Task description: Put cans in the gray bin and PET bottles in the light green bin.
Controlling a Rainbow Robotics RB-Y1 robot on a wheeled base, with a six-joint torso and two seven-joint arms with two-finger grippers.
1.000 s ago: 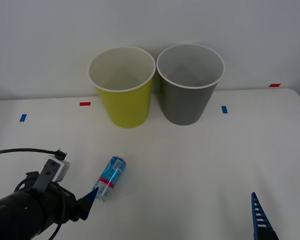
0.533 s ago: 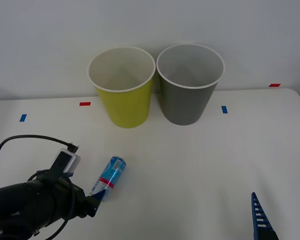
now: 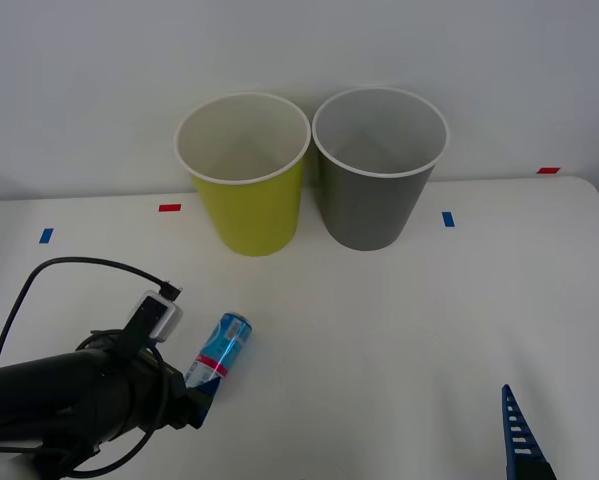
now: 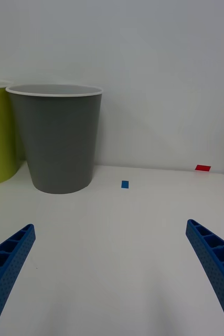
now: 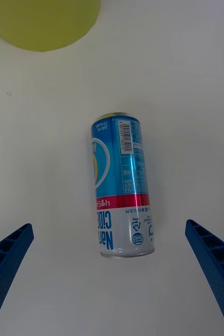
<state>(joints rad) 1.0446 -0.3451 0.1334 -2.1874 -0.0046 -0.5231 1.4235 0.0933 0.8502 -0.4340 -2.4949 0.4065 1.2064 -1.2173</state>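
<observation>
While can (image 5: 122, 186) lies on its side on table (image 3: 399, 330) (near front of light green bin (image 3: 247, 190)), left gripper (image 5: 112, 283) hovers over it, fingers spread; right gripper (image 4: 112, 278) parked, open.

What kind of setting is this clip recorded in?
Most likely a lab test bench for sorting trials: a plain white table against a bare wall, with tape markers stuck on it, and a staged trio of light green bin, gray bin and one can.
</observation>
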